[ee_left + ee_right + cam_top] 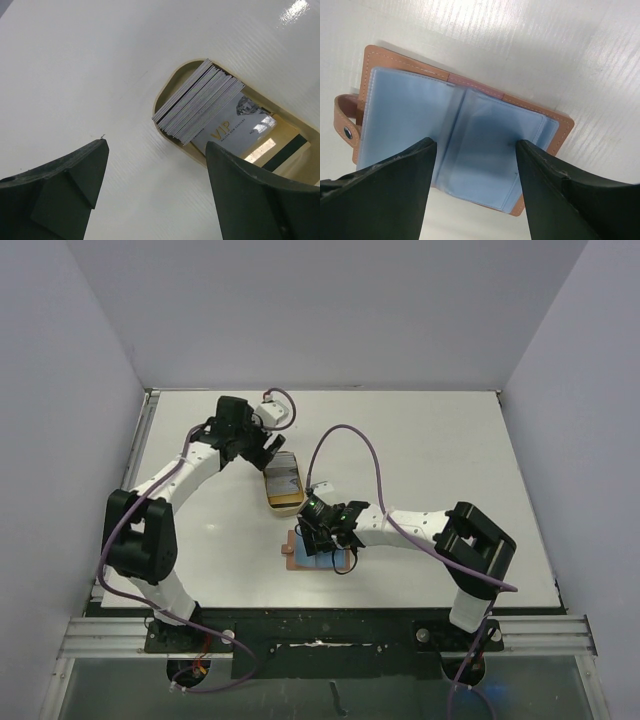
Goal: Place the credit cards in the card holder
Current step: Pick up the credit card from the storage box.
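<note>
A glossy white tabletop (420, 440) is enclosed by grey walls (330, 310). The left gripper (156, 150) is held apart over stacked grey credit cards (200, 102), the right gripper (476, 145) likewise over an open brown leather card holder (400, 105).

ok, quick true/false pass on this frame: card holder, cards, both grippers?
1. The card holder lies open on the table. True.
2. The left gripper grips a card. False: it is open and empty, close to the tray.
3. The credit cards sit stacked in the tray. True.
4. The card holder lies inside the tray. False: it lies on the table, apart from the tray.
5. The right gripper is shut. False: it is open, above the card holder.
</note>
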Controlling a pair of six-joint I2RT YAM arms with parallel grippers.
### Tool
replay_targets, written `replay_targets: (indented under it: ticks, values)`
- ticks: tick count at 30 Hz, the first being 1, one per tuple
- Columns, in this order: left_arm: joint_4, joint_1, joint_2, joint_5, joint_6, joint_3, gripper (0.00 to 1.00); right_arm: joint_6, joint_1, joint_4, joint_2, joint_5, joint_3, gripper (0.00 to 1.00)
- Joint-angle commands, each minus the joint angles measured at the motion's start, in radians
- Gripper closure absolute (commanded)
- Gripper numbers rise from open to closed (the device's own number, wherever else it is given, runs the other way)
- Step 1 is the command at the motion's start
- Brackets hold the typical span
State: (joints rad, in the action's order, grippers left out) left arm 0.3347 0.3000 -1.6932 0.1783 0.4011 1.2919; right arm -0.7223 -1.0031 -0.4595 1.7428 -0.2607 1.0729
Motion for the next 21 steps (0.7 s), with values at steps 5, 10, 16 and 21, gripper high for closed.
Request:
replay_targets:
  ticks: [5,10,16,21]
  values:
    - [-0.033,0.070,-0.065,-0.061,0.195,0.058,0.24,-0.014,-0.009,-0.008,-0.038,-0.047,0.034,0.35]
    - [-0.074,0.074,-0.084,-0.049,0.215,0.035,0.28,-0.018,-0.008,-0.013,-0.039,-0.047,0.035,0.35]
    - [-0.114,0.081,-0.107,-0.059,0.234,0.025,0.31,-0.021,-0.008,-0.013,-0.034,-0.043,0.039,0.35]
    - [-0.110,0.087,-0.113,-0.043,0.261,0.015,0.35,-0.023,-0.009,-0.016,-0.028,-0.043,0.039,0.36]
